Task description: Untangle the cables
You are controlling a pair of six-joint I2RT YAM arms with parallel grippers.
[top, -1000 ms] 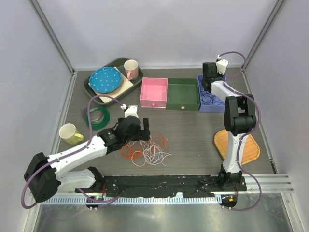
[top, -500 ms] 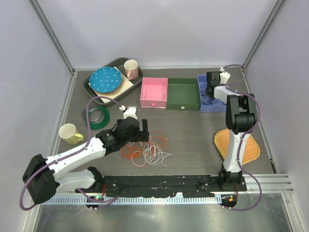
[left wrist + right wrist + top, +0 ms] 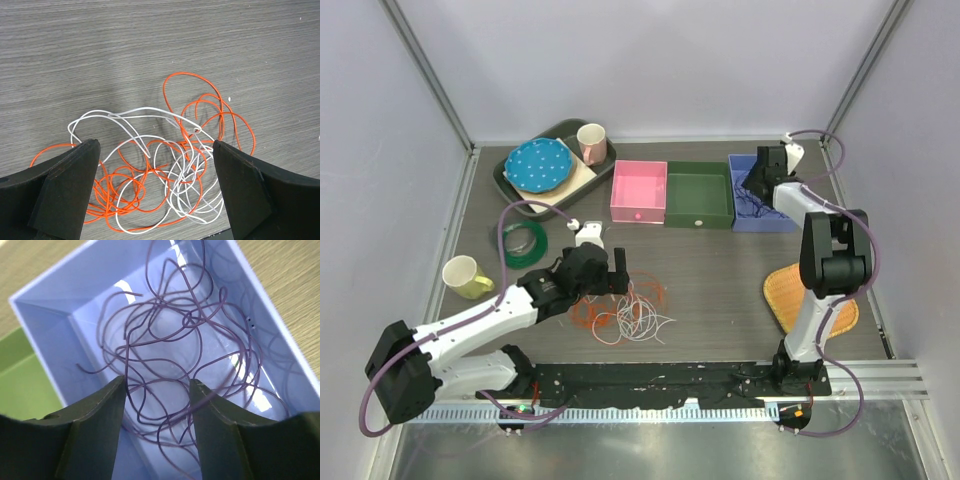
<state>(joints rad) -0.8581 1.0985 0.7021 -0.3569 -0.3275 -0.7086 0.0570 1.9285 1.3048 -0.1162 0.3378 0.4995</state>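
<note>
Left end effector [image 3: 154, 143] is hanging over the tangle near the front of the table [image 3: 150, 40], jaws fully apart and gripping nothing. It's barely shifting versus a second ago. The orange cable [image 3: 185, 74] and white cable [image 3: 145, 109] are lying looped through each other right under it, untouched.

Further back, a pink box [image 3: 638, 190] and a green box [image 3: 700, 200] are sitting side by side. Both look empty from the top view.

The change is happening at the far right. The right end effector [image 3: 157, 382] is going from clamped shut a second ago to jaws apart now, over the blue box [image 3: 55, 330]. Its wrist is also swinging round toward the box's far corner. The purple cable [image 3: 192, 320] is lying piled loose on the box floor, with strands passing below the gap between the fingers. Nothing looks pinched.

My read is that the purple cable is getting dropped off, sorted out and well apart from the tangle. Orange and white are still waiting to be pulled apart. Left is already sitting in a pick position. The risk there is grabbing both colours at once, since they're crossing densely in the middle.
</note>
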